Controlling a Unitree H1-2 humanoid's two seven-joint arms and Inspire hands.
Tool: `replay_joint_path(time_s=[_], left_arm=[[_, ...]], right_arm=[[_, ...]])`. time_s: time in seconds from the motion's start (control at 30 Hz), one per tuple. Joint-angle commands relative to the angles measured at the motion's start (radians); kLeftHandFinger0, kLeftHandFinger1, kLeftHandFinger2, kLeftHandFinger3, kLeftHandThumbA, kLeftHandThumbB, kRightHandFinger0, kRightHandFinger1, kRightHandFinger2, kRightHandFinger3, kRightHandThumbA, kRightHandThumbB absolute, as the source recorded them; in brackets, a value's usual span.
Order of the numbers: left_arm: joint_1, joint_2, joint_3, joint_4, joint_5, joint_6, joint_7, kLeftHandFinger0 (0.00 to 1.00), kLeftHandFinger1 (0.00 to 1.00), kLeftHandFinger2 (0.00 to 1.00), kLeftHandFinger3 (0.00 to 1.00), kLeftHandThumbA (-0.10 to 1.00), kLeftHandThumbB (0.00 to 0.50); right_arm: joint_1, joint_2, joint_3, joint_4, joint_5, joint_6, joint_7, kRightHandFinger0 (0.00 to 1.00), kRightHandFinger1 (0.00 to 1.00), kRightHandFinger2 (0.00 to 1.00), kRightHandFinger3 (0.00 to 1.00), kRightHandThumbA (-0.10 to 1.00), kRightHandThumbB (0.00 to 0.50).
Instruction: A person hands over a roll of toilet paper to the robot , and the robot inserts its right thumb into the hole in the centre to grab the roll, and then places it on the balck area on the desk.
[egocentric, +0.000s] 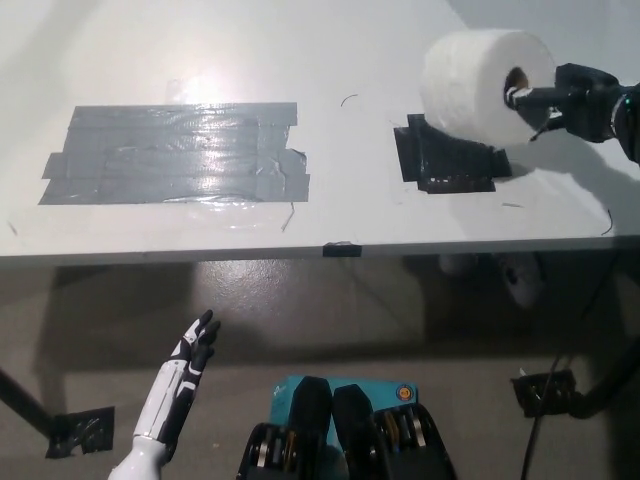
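Roll is sitting at the far right of the counter, over the black patch, its underside seemingly touching or just above the patch's back edge; I cannot tell which. It is lying on its side, so its long axis is running level with the counter, and the core hole is facing the right hand. Something slim and black from that hand is reaching to the hole; whether it is inside the core or only at its mouth I cannot tell, and the fingers are too dark and bunched for me to say how far apart they are.

Judging by its look, the roll is going to handle as something light, soft and squashy on the outside, with only the cardboard core giving any stiffness. The core is therefore the sensible place to hold it, with a thumb pressing outward or pinching the wall. Being round and on its side, it is likely to roll off the patch if let go carelessly. Loose paper could also snag.

The white left hand is hanging below the counter edge at lower left, fingers straight and holding nothing. A grey taped area is lying well apart to the left.
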Motion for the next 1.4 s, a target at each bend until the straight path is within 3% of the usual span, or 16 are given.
replay_joint_path(time_s=[0.0,0.23,0.37,0.5,0.63,0.7,0.77,0.83,0.87,0.93,0.97,1.0,1.23,1.3,1.33,1.37], left_arm=[[-0.018,0.011,0.006,-0.016,0.005,-0.025,0.001,1.00,1.00,1.00,1.00,1.00,0.289],[-0.014,0.008,0.004,-0.015,0.008,-0.031,0.002,1.00,1.00,1.00,1.00,1.00,0.277],[-0.018,0.008,0.002,-0.015,0.009,-0.027,-0.001,1.00,1.00,1.00,1.00,1.00,0.278],[-0.022,0.008,0.000,-0.013,0.009,-0.033,-0.003,1.00,1.00,1.00,1.00,1.00,0.277],[-0.028,0.010,0.001,-0.013,0.007,-0.029,-0.005,1.00,1.00,1.00,1.00,1.00,0.280],[-0.033,0.009,0.002,-0.008,0.005,-0.030,-0.004,1.00,1.00,1.00,1.00,1.00,0.292],[-0.037,0.008,0.002,-0.003,0.003,-0.033,-0.005,1.00,1.00,1.00,1.00,1.00,0.291],[-0.038,0.008,0.002,-0.003,0.008,-0.033,-0.002,1.00,1.00,1.00,1.00,1.00,0.292],[-0.039,0.007,0.001,-0.002,0.008,-0.033,-0.001,1.00,1.00,1.00,1.00,1.00,0.291],[-0.038,0.007,0.002,-0.005,0.007,-0.032,-0.002,1.00,1.00,1.00,1.00,1.00,0.289],[-0.038,0.008,0.003,-0.009,0.006,-0.026,-0.003,1.00,1.00,1.00,1.00,1.00,0.289],[-0.040,0.008,0.003,-0.011,0.006,-0.020,-0.004,1.00,1.00,1.00,1.00,1.00,0.291],[-0.054,0.007,0.001,-0.001,0.005,-0.040,-0.003,1.00,1.00,1.00,1.00,1.00,0.279],[-0.054,0.008,0.001,-0.007,0.005,-0.029,-0.006,1.00,1.00,1.00,1.00,1.00,0.283],[-0.055,0.008,0.001,-0.008,0.005,-0.027,-0.006,1.00,1.00,1.00,1.00,1.00,0.282],[-0.055,0.008,0.001,-0.010,0.005,-0.025,-0.007,1.00,1.00,1.00,1.00,1.00,0.282]], right_arm=[[-0.107,-0.050,0.125,-0.057,-0.147,-0.121,-0.004,0.17,0.65,1.00,1.00,-0.10,0.140],[-0.145,-0.054,0.202,-0.082,-0.178,-0.100,-0.011,0.24,0.70,1.00,1.00,-0.10,0.153],[-0.157,-0.055,0.263,-0.106,-0.238,-0.113,-0.006,0.43,0.81,1.00,1.00,-0.10,0.158],[-0.174,-0.040,0.278,-0.079,-0.244,-0.102,0.005,0.24,0.77,1.00,1.00,-0.10,0.147],[-0.188,-0.034,0.306,-0.056,-0.270,-0.127,0.027,0.23,0.76,1.00,0.92,-0.10,0.154],[-0.199,-0.035,0.334,-0.050,-0.290,-0.142,0.064,0.29,0.75,0.87,0.72,-0.10,0.114],[-0.214,-0.035,0.359,-0.034,-0.306,-0.147,0.114,0.26,0.73,0.83,0.67,-0.10,0.102],[-0.224,-0.032,0.407,-0.020,-0.344,-0.167,0.140,0.17,0.61,0.73,0.60,-0.10,0.071],[-0.230,-0.025,0.432,-0.009,-0.361,-0.166,0.160,0.05,0.51,0.55,0.57,-0.10,0.045],[-0.233,-0.016,0.441,0.004,-0.357,-0.154,0.182,0.00,0.46,0.48,0.51,-0.10,0.059],[-0.234,-0.007,0.455,0.019,-0.365,-0.149,0.196,0.04,0.52,0.49,0.51,-0.10,0.113],[-0.233,0.000,0.470,0.032,-0.375,-0.154,0.218,0.07,0.53,0.51,1.00,-0.10,0.119],[-0.228,0.012,0.460,0.042,-0.363,-0.098,0.270,0.00,0.29,0.54,1.00,-0.10,0.147],[-0.224,0.012,0.459,0.043,-0.368,-0.128,0.253,0.01,0.32,0.58,1.00,-0.10,0.189],[-0.222,0.012,0.466,0.043,-0.378,-0.145,0.243,0.04,0.36,0.59,0.80,-0.10,0.215],[-0.221,0.011,0.475,0.043,-0.391,-0.162,0.232,0.04,0.38,0.61,0.73,-0.10,0.215]])
